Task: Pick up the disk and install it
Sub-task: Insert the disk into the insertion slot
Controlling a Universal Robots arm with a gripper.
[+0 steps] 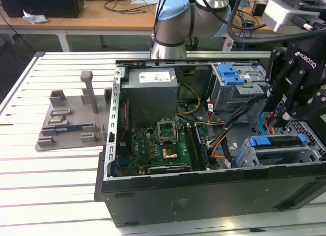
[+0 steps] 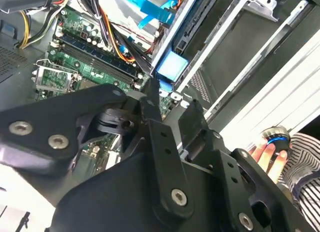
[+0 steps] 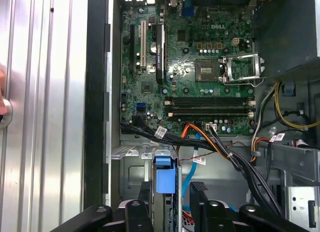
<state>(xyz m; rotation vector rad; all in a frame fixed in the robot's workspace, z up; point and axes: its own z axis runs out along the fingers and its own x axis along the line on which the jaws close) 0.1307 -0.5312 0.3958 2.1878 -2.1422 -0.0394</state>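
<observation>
The disk (image 1: 277, 142) lies in the lower drive cage at the case's corner on the exterior view's right, its blue carrier rails showing along the top edge. My black gripper (image 1: 279, 116) hangs just above it, open, with nothing between the fingers. In both wrist views the fingers (image 3: 137, 212) stand apart on either side of the disk's blue rail end (image 3: 165, 176), which lies past the fingertips. That blue end (image 2: 172, 66) sits beyond my gripper (image 2: 172, 105), apart from it.
The open computer case (image 1: 204, 195) holds a motherboard (image 1: 158, 149), a grey power-supply box (image 1: 153, 88), an upper cage with a blue latch (image 1: 229, 73) and loose cables (image 3: 220, 147). A grey fixture (image 1: 71, 119) sits at the left. A person's hand (image 2: 267, 152) rests on a button.
</observation>
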